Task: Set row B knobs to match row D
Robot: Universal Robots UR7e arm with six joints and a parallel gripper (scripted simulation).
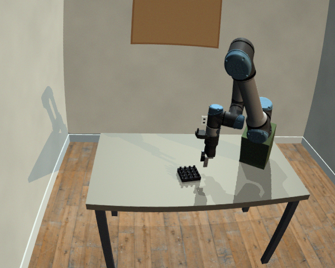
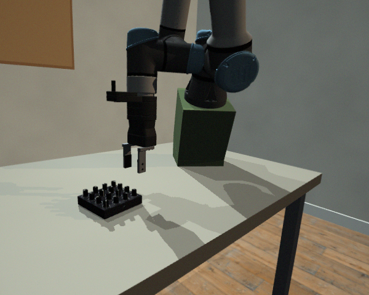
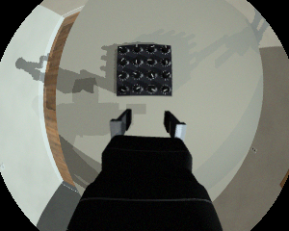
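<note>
The black knob box [image 1: 191,179] [image 2: 122,208] [image 3: 144,68] lies flat on the table, its knobs upward in a square grid. White lines and ring marks show in the wrist view, but the names and exact pointing are too small to read. A small spot [image 2: 124,206] on the side toward the exterior camera may be the socket; I cannot tell for sure. My gripper [image 1: 204,163] [image 2: 134,169] [image 3: 147,116] is open and empty, pointing down. It hangs above the table, higher than the knobs and beside the box on the arm base's side, touching nothing.
The table [image 1: 127,178] [image 2: 51,254] carries the box. The green pedestal [image 1: 253,152] [image 2: 200,139] under the arm base stands at the right. The table's long edge [image 1: 162,208] lies toward the top camera. Shadows of the arm fall beside the box.
</note>
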